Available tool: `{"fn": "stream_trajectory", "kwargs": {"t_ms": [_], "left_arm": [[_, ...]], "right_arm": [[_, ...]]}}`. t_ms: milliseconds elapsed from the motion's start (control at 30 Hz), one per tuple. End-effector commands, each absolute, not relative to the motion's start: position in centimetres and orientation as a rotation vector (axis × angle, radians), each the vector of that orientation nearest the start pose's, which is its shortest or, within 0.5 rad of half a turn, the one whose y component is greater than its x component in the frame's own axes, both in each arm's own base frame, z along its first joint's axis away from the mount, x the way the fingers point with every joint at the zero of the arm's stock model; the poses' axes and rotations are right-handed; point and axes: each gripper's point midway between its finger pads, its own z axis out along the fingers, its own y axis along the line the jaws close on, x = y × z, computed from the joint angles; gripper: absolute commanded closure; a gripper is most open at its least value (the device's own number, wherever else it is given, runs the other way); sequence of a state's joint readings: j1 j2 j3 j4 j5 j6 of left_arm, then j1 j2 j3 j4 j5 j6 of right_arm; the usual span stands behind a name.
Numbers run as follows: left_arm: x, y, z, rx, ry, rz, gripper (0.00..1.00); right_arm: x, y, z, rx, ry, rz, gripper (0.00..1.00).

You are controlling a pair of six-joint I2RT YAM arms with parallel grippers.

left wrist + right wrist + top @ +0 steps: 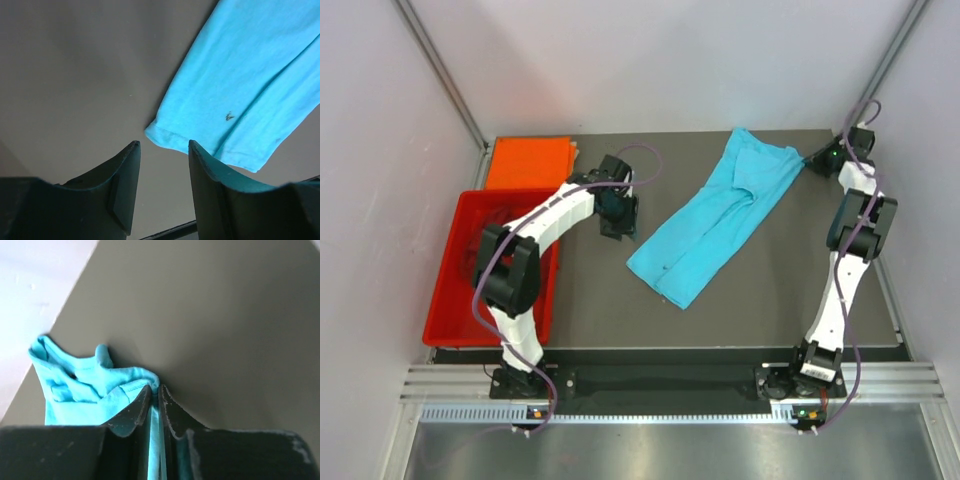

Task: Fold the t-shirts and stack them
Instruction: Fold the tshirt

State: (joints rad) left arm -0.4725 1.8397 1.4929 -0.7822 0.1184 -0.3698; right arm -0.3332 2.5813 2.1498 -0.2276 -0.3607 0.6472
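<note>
A turquoise-blue t-shirt (720,215) lies folded into a long strip, running diagonally across the middle of the dark table. My right gripper (812,160) is at the strip's far right corner. In the right wrist view that gripper (155,388) is shut on a bunched fold of the turquoise t-shirt (80,385), with cloth showing between the fingers. My left gripper (618,225) hovers left of the strip. Its wrist view shows the left gripper (162,145) open and empty, a near corner of the turquoise t-shirt (240,75) just beyond its fingertips. An orange t-shirt (530,162) lies folded flat at the back left.
A red plastic tray (450,300) stands at the table's left edge, partly under the left arm. White walls close in the table on the left, back and right. Bare table (740,310) lies in front of the turquoise strip.
</note>
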Motion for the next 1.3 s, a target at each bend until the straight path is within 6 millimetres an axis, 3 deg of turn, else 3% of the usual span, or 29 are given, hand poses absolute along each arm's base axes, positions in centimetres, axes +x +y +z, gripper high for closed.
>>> {"fn": "stream_trajectory", "kwargs": {"t_ms": [0,33,67,133,167,200,233,267,300,333,367,400,433,467,500,533,567,600,633,667,700,733,767,800,900,1000,1067,1200,1267], "left_arm": [[35.1,-23.7,9.1,0.243,2.755,-0.52,0.51],[35.0,-23.7,8.6,0.242,2.763,-0.523,0.51],[34.9,-23.7,8.1,0.243,2.771,-0.52,0.51],[35.4,-23.3,6.9,0.229,2.763,-0.49,0.5],[35.8,-23.1,6.5,0.223,2.757,-0.48,0.49],[36.2,-22.9,5.7,0.214,2.765,-0.458,0.49],[36.4,-22.6,5.4,0.199,2.778,-0.447,0.49],[36.8,-22.6,5.2,0.205,2.777,-0.444,0.49],[37.1,-22.7,5.1,0.207,2.779,-0.441,0.49],[37.1,-22.7,5.1,0.224,2.784,-0.447,0.49],[37.2,-23.0,5.2,0.232,2.777,-0.461,0.49],[37.2,-23.1,5.2,0.237,2.77,-0.474,0.49],[37.1,-23.1,5.1,0.237,2.77,-0.476,0.49],[37.2,-23.1,5.0,0.236,2.765,-0.48,0.49],[37.0,-23.0,4.5,0.234,2.775,-0.478,0.49],[36.6,-23.2,4.4,0.237,2.788,-0.5,0.5],[36.2,-23.3,4.1,0.24,2.802,-0.516,0.51],[35.9,-23.5,3.9,0.245,2.808,-0.538,0.51],[35.6,-23.8,3.8,0.258,2.812,-0.565,0.53],[35.1,-24.2,3.6,0.271,2.828,-0.602,0.54],[34.9,-24.3,3.4,0.278,2.836,-0.606,0.55],[34.6,-24.4,3.3,0.287,2.842,-0.597,0.59],[34.3,-24.0,3.1,0.287,2.851,-0.568,0.62],[34.2,-24.0,3.4,0.293,2.842,-0.563,0.64],[33.1,-23.8,3.4,0.286,2.852,-0.562,0.75],[32.2,-23.9,3.3,0.286,2.854,-0.577,0.89],[31.5,-23.6,2.8,0.268,2.876,-0.558,0.98],[30.5,-22.9,2.7,0.243,2.892,-0.534,1.0],[29.7,-22.4,2.5,0.222,2.906,-0.517,1.0]], "right_arm": [[65.1,-15.9,5.7,0.884,2.024,0.529,0.86],[64.9,-15.8,5.8,0.884,2.031,0.53,0.82],[64.7,-15.6,7.5,0.87,2.022,0.53,0.72],[63.0,-14.5,6.8,0.868,2.071,0.528,0.63],[62.3,-14.2,9.5,0.847,2.048,0.522,0.56],[60.4,-13.6,7.8,0.885,2.096,0.529,0.52],[59.5,-13.3,8.2,0.894,2.105,0.524,0.49],[58.5,-13.4,10.9,0.894,2.08,0.494,0.46],[56.4,-12.6,9.4,0.94,2.135,0.489,0.46],[55.3,-12.2,9.9,0.949,2.144,0.486,0.46],[54.3,-11.7,12.4,0.939,2.125,0.478,0.46],[51.9,-10.2,10.6,1.005,2.201,0.463,0.46],[50.7,-9.1,10.7,1.013,2.226,0.462,0.46],[49.4,-8.0,12.5,1.006,2.215,0.45,0.46],[46.5,-5.3,10.1,1.035,2.315,0.443,0.46],[45.0,-3.9,9.7,1.041,2.347,0.437,0.47],[43.5,-2.4,11.0,1.051,2.331,0.451,0.47],[40.8,0.6,8.5,1.032,2.415,0.467,0.47],[39.4,2.2,8.1,1.017,2.435,0.483,0.48],[38.3,4.0,9.3,0.991,2.411,0.543,0.48],[36.0,6.7,7.7,0.939,2.464,0.587,0.48],[34.7,8.7,7.6,0.89,2.488,0.623,0.49],[33.7,9.8,8.6,0.884,2.458,0.643,0.49],[31.2,11.8,7.4,0.838,2.523,0.65,0.49],[27.4,14.6,6.8,0.844,2.563,0.653,0.49],[25.1,17.5,6.6,0.809,2.581,0.695,0.49],[24.5,18.2,6.1,0.819,2.587,0.673,0.49],[23.0,21.4,5.3,0.701,2.631,0.72,0.53],[22.7,21.7,4.6,0.671,2.649,0.675,0.53]]}}
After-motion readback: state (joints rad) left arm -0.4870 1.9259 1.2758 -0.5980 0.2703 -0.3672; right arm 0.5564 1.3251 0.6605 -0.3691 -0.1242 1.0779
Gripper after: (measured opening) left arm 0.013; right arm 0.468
